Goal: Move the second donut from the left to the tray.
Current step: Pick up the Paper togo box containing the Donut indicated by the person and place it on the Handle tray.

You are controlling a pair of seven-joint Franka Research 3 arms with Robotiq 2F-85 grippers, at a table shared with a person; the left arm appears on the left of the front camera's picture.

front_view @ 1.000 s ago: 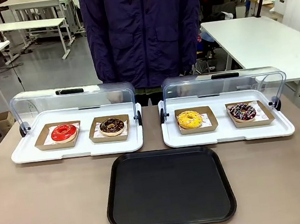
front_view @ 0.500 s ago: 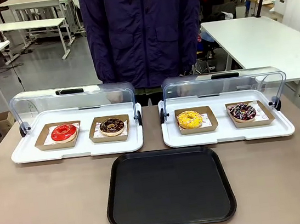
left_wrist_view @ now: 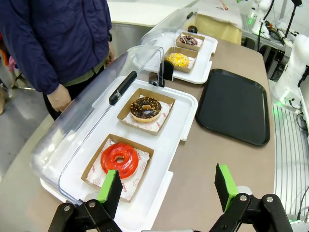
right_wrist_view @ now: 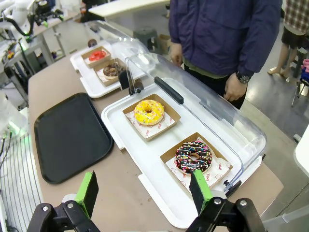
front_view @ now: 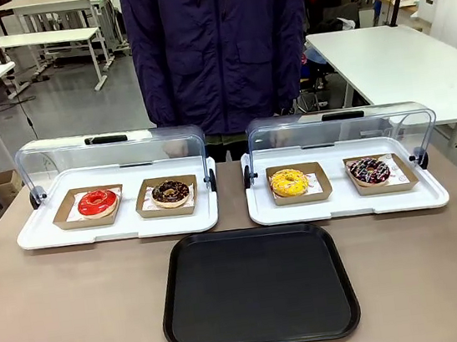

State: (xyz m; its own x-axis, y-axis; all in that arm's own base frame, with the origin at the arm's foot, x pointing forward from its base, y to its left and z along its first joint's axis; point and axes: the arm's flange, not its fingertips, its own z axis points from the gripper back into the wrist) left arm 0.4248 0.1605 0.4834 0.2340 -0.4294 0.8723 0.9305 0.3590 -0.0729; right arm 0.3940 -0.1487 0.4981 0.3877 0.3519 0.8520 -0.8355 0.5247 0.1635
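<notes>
Both claws gape wide — empty.

The bottom edge cuts off my left end effector below its knuckles, and its green pad covers part of the near edge of the red donut's cardboard tray. My right end effector is cropped the same way, one of its pads hiding the near corner of the sprinkled donut's cardboard tray. The liner print there is too small to read. The person is cropped at top of frame.
</notes>
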